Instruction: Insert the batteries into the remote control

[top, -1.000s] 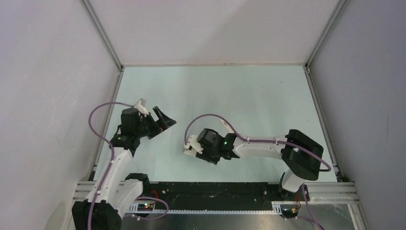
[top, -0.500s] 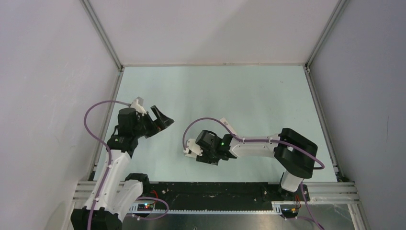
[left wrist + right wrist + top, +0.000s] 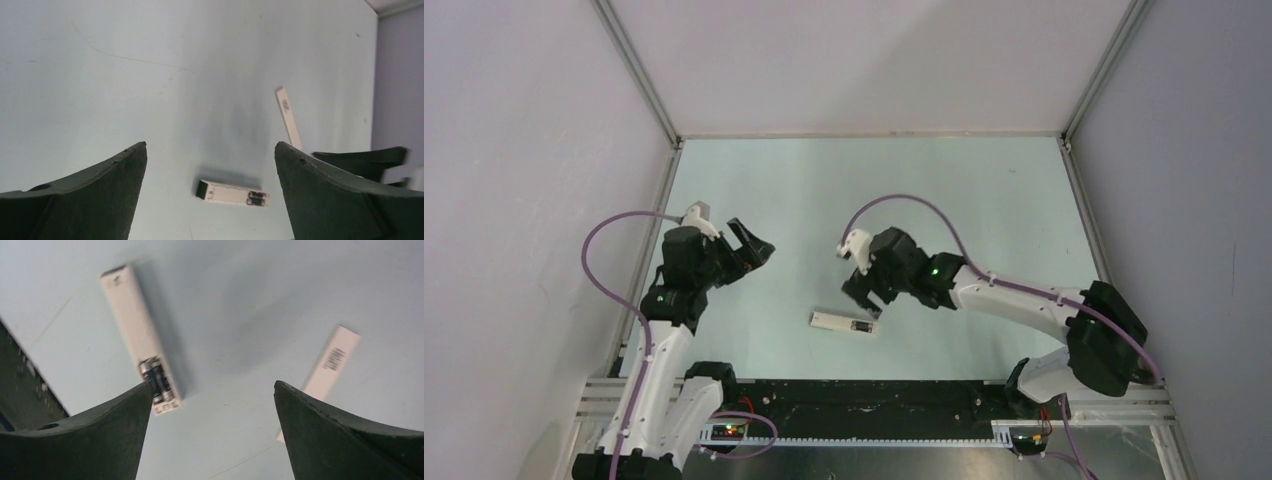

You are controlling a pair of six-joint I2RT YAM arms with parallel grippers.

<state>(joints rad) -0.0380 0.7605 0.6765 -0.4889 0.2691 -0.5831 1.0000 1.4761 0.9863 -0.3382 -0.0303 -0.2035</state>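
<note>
Two batteries (image 3: 158, 381) seated in remote control (image 3: 131, 315), left gripper (image 3: 210, 145) and right gripper (image 3: 212, 384) spread empty, white strip (image 3: 330, 362) partly hidden

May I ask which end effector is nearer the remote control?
Right. The right end effector hovers just beyond the remote control; the left end effector sits well off to its left.

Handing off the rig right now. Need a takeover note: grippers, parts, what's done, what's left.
Grippers: left gripper open, empty, over the table; right gripper open, empty, raised near the remote control.
Parts: remote control flat on the table, both batteries side by side in its open bay. The battery cover is off, lying apart.
Done: batteries loaded.
Left: probably refit the cover.
</note>
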